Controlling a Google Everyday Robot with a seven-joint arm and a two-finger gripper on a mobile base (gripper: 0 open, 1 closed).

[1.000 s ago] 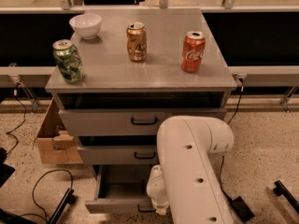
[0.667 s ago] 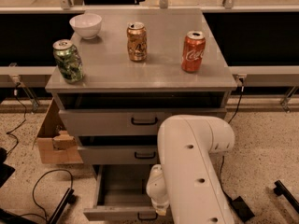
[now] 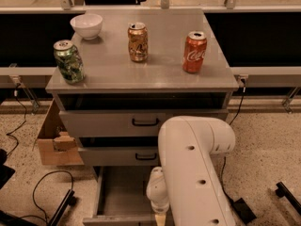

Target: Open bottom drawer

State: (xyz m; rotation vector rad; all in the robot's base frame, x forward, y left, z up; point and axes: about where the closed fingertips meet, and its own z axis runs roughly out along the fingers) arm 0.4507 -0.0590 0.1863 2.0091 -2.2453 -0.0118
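Hand at bottom drawer front

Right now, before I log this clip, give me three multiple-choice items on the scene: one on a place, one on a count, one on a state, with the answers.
1. Where on the cabinet top does the white bowl stand?
A. far left corner
B. near right corner
C. dead centre

2. How many cans stand on the cabinet top?
A. two
B. three
C. five

3. How is the bottom drawer?
A. shut flush
B. pulled out, tray showing
C. taken out entirely

Answers:
1 A: the white bowl sits at the far left, behind the green can.
2 B: the green can, the gold can and the red can make three.
3 B: its grey tray lies exposed, with the gripper at its front panel, at the picture's bottom edge.
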